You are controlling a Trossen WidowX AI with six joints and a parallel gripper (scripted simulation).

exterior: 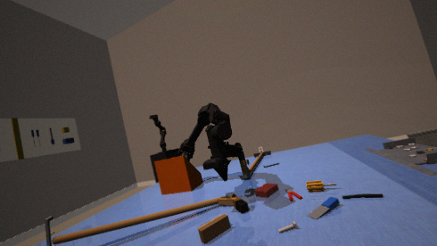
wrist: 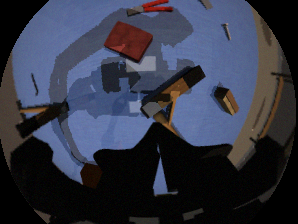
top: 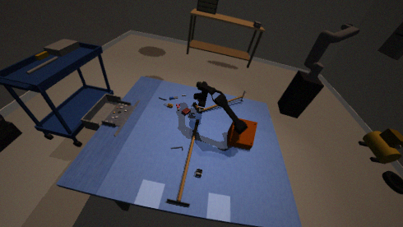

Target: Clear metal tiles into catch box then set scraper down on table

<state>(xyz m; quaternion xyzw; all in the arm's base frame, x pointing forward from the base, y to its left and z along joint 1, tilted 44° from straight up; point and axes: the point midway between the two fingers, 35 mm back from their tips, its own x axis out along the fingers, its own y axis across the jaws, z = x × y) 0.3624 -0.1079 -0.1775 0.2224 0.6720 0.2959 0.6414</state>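
The long scraper (top: pixel 187 162) (exterior: pixel 134 220) lies flat on the blue table, its blade near the front edge. Its handle end (exterior: pixel 236 202) (wrist: pixel 174 88) lies off to the side of my gripper. My gripper (top: pixel 198 108) (exterior: pixel 223 174) (wrist: pixel 156 124) is shut with nothing between the fingers and hovers a little above the table, pointing down. The steel bench plate (top: pixel 123 119) (exterior: pixel 392 156) lies at the table's left side with several small metal tiles (top: pixel 117 110) (exterior: pixel 408 149) on it. The grey catch box (top: pixel 95 112) stands at its far end.
A shorter stick tool (exterior: pixel 256 161) lies with one end below the gripper. A red block (top: pixel 186 111) (exterior: pixel 266 190) (wrist: pixel 129 39), red pliers (exterior: pixel 293 194) (wrist: pixel 153 8), a yellow tool (exterior: pixel 315 184), a blue-handled knife (exterior: pixel 325 207) and a wooden block (exterior: pixel 214 228) lie nearby. The arm's orange base (top: pixel 243 133) (exterior: pixel 176 174) stands on the table.
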